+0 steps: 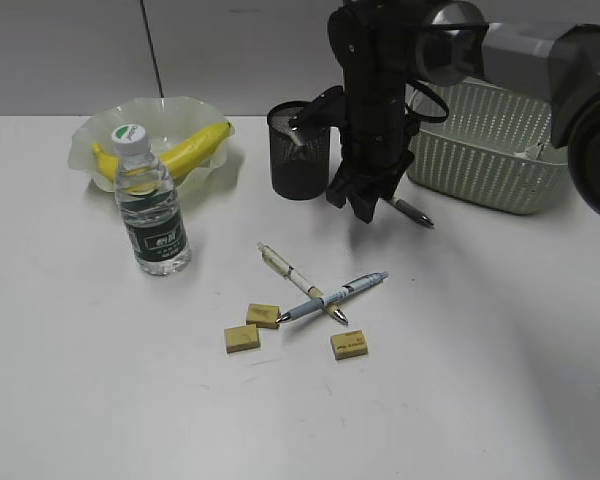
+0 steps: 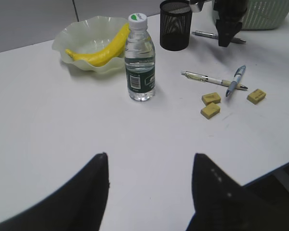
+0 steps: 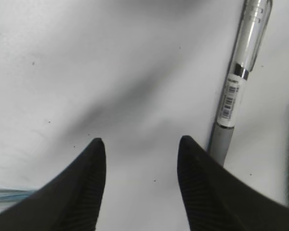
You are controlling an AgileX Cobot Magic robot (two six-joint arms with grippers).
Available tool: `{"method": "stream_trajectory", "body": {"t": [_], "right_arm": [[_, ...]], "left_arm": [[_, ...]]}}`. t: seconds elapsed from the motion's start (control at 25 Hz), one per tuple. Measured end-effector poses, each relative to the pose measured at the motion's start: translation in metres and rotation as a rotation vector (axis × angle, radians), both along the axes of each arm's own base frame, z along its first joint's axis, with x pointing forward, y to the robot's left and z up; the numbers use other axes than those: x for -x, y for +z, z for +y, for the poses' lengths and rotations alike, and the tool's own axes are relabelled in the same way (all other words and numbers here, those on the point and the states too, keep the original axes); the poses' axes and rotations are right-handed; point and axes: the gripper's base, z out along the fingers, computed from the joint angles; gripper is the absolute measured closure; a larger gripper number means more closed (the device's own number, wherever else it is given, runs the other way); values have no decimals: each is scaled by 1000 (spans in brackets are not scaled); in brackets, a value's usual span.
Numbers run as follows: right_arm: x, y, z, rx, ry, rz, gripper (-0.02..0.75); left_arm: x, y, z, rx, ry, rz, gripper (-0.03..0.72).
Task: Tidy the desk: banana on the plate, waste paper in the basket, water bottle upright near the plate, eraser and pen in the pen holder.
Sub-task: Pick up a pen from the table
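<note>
The banana (image 1: 195, 148) lies on the wavy green plate (image 1: 90, 140). The water bottle (image 1: 150, 205) stands upright in front of the plate. Two pens (image 1: 298, 279) (image 1: 338, 295) lie crossed mid-desk, with three tan erasers (image 1: 263, 316) (image 1: 242, 338) (image 1: 349, 344) beside them. A third, grey pen (image 1: 410, 212) (image 3: 236, 86) lies between the black mesh pen holder (image 1: 298, 150) and the basket (image 1: 485, 150). My right gripper (image 1: 365, 208) (image 3: 142, 140) is open, low over the desk, with that pen just right of its right finger. My left gripper (image 2: 150, 158) is open and empty over bare desk. The waste paper is not plainly in view.
The basket stands at the back right, close behind my right arm. The pen holder stands just left of my right gripper. The desk's near edge (image 2: 279, 166) shows at the lower right in the left wrist view.
</note>
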Motion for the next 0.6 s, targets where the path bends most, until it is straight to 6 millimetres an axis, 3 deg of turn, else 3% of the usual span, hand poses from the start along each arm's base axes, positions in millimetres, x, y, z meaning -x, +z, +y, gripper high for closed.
{"method": "stream_trajectory", "body": {"t": [0.4,0.6], "right_arm": [[-4,4,-6,44,-84,-52,361],[6,8,-10,43,-103,-24,404]], "left_arm": [[0,0,0,0,0,0,274],[0,0,0,0,0,0,274]]}}
